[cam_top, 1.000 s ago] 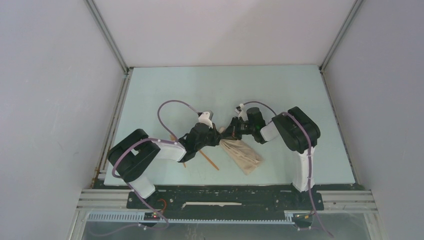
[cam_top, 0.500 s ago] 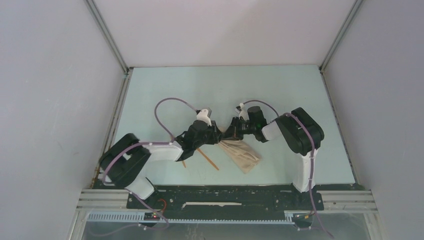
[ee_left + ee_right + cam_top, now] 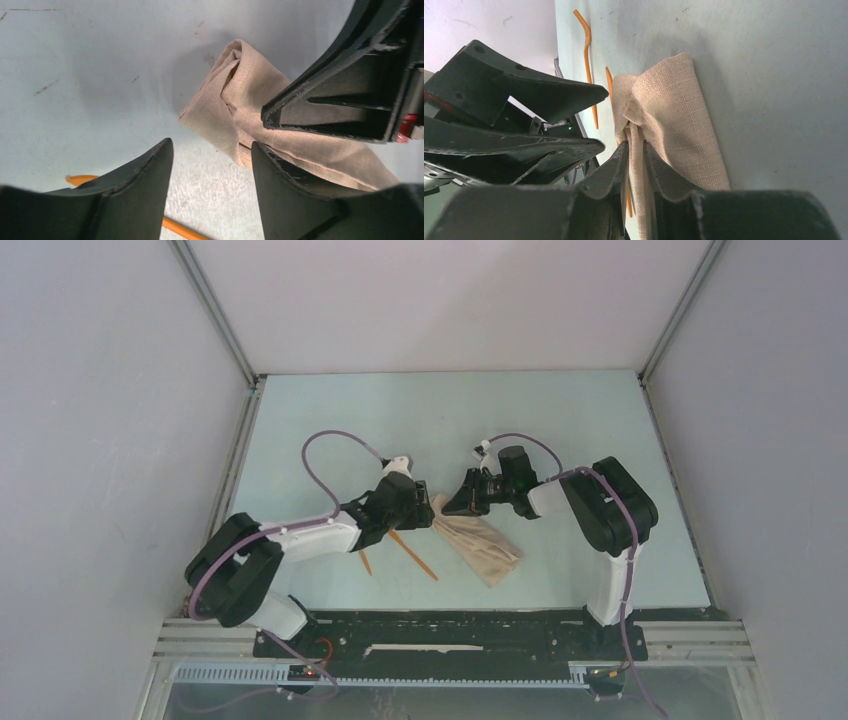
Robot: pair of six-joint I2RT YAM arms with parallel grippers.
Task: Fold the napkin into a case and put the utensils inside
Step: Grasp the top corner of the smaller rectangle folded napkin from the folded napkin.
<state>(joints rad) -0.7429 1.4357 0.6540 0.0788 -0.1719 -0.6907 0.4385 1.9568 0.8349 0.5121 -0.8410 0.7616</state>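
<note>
The right gripper (image 3: 636, 145) is pinching one layer of beige cloth at the far end of the case (image 3: 674, 115). Its two fingers are pressed together on a thin upright fold there. My guess is that it is lifting that layer so the pouch has a mouth, because the rest of the napkin is lying flat in a narrow oblong that slants towards the near right of the table (image 3: 400, 420).

The left gripper (image 3: 211, 150) is hovering just beside that same end. Its fingers are spread and there is nothing between them, only bare table, the cloth's corner and part of a utensil lying below. It looks to me as if it is starting to close, to take hold of the cloth's end again.

The utensils (image 3: 415, 555) are both lying outside the case, on the left arm's side. One is running right alongside the cloth edge and is partly hidden by it in the right wrist view. The other (image 3: 586, 45) is lying a little further off. I cannot tell which is the fork. Lying there, they are an easy reach for the free gripper, while the other arm is occupied with the cloth. I'd say the folding is done and the loading is not yet begun.
</note>
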